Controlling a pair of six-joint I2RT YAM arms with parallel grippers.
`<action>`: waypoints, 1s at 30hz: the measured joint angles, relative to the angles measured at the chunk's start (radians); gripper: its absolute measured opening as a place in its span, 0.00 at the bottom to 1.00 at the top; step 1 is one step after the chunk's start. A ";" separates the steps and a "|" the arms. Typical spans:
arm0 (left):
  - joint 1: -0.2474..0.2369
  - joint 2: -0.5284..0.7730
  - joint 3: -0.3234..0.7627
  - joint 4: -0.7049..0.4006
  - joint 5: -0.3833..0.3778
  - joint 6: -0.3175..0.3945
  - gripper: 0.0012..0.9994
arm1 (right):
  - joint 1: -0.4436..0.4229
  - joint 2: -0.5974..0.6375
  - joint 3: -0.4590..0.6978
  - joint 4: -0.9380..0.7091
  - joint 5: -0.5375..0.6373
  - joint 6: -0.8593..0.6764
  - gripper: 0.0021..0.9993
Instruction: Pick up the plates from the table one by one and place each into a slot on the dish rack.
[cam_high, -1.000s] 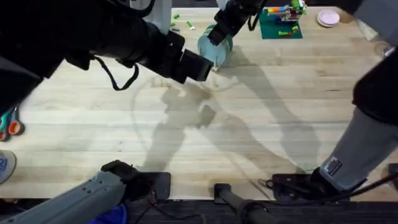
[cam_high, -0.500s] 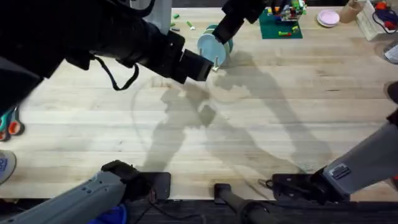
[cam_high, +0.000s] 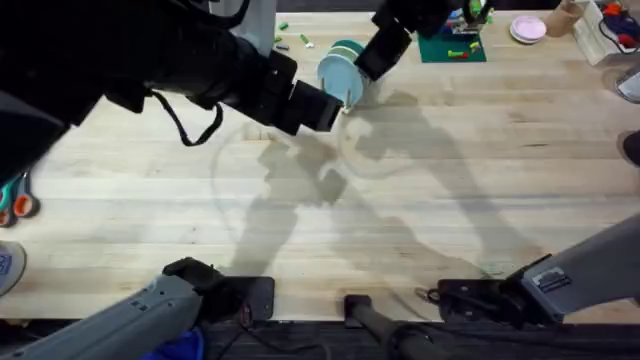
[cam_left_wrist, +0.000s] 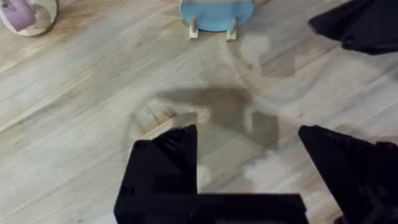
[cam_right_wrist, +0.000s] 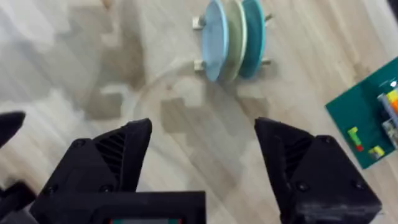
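Pale butcher-block planks of the wide wooden table (cam_high: 420, 190) run across the overhead view, crossed by the arms' shadows; toward twelve o'clock of the tabletop stands the small pale wooden dish rack (cam_right_wrist: 200, 65) with its thin upright pegs, and all three small round plates sit on edge in it, side by side in neighbouring slots; the pale blue plate (cam_right_wrist: 213, 39) is on one outer side, the cream plate (cam_right_wrist: 232, 37) in the middle, the teal plate (cam_right_wrist: 253, 36) on the other outer side; from the left wrist view the pale blue plate faces the camera between two rack feet. The black right gripper (cam_right_wrist: 203, 155) hovers above the bare wood just beside the rack, at about two o'clock of it in the overhead view, its fingers spread wide and holding nothing; the black left gripper (cam_left_wrist: 249, 158) hangs near the rack at about eight o'clock of it, fingers likewise spread apart and empty. A green brick baseplate (cam_high: 450, 45) with coloured bricks lies at about three o'clock of the rack; a small pink dish (cam_high: 527, 29) lies beyond it.
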 joint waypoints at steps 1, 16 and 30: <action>0.000 0.000 0.000 -0.002 0.000 0.000 1.00 | 0.000 -0.004 0.000 -0.012 0.000 0.000 0.99; 0.000 0.000 0.000 -0.014 0.000 0.000 0.99 | -0.028 -0.164 -0.103 -0.011 0.000 0.004 1.00; 0.000 0.000 0.000 -0.041 0.001 0.000 0.99 | -0.048 -0.532 -0.541 0.117 0.004 0.101 1.00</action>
